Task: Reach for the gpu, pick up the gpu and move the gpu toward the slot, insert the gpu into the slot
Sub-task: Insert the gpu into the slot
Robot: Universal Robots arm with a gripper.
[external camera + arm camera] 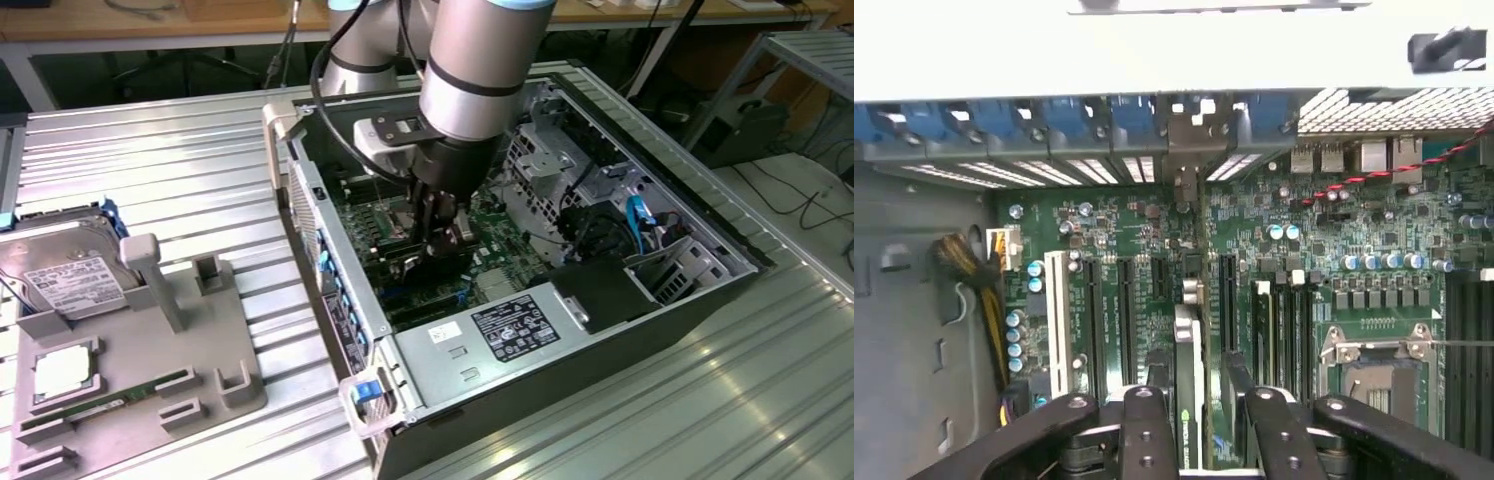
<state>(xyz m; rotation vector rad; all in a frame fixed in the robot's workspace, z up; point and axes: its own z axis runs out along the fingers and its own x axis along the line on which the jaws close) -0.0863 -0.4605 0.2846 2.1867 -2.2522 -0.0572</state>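
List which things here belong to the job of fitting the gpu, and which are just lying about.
Part of the job:
- gpu, edge-on over the motherboard
- gripper, right at the gpu

Lying about, on the grey holder outside the case:
- hard drive
- memory stick
- square silver chip

You see a shiny ribbed silver metal bench (160, 170), a matt grey plastic holder (147, 350), and a green bumpy motherboard (1154, 240).
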